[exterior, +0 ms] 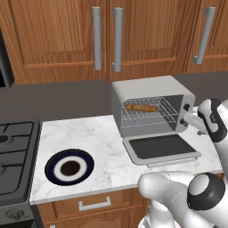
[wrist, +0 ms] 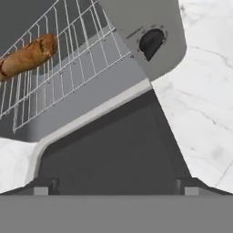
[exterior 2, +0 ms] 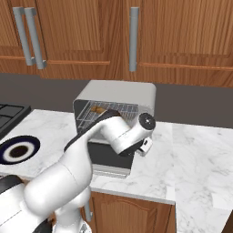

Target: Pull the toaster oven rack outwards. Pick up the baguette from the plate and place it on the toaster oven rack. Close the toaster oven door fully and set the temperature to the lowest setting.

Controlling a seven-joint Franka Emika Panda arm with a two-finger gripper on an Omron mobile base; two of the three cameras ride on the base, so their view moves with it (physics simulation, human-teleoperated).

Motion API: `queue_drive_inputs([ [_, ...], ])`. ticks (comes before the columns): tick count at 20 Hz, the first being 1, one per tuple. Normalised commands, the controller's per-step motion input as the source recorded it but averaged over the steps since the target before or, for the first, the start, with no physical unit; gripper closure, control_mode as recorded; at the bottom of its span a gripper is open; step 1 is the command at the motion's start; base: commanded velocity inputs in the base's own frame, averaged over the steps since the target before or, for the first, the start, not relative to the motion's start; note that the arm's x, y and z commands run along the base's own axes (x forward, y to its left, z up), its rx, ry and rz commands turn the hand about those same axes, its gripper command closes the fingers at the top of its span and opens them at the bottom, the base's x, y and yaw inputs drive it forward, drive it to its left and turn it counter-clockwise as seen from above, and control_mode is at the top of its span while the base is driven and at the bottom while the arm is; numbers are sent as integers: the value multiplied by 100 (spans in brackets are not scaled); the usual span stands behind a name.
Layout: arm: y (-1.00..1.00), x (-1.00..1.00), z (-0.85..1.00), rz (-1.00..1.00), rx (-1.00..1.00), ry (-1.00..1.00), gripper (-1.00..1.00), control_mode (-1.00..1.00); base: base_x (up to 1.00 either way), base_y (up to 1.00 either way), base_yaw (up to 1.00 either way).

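Observation:
The light-grey toaster oven (exterior: 151, 89) stands on the marble counter with its door (exterior: 162, 147) folded down flat. Inside, the baguette (exterior: 141, 107) lies on the wire rack (exterior: 149, 116). My gripper (exterior: 190, 121) hovers at the oven's right front, beside the two dark knobs (exterior: 186, 107), open and holding nothing. In the hand view its fingertips (wrist: 45, 189) stand wide apart over the open door (wrist: 113, 154), with the rack (wrist: 73, 59), the baguette (wrist: 27, 57) and one knob (wrist: 152, 41) above. The navy-rimmed plate (exterior: 69, 167) sits bare at the left.
A black stove (exterior: 13, 151) borders the counter on the left. Wooden wall cabinets with bar handles (exterior: 116, 40) hang above the oven. Bare marble (exterior 2: 200, 154) stretches right of the oven. My white arm (exterior 2: 104, 136) crosses in front of the oven in the right base view.

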Motion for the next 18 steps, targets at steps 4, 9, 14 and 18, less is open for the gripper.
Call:
queue_drive_inputs([
  [4,-67,-5,0,-7,44,0,-100,-100,0,0,0],
  [9,-35,-6,-10,0,33,4,-100,-100,0,0,0],
  [14,-30,10,-54,0,23,11,-100,-100,0,0,0],
  [18,0,3,-62,0,11,2,-100,-100,0,0,0],
])
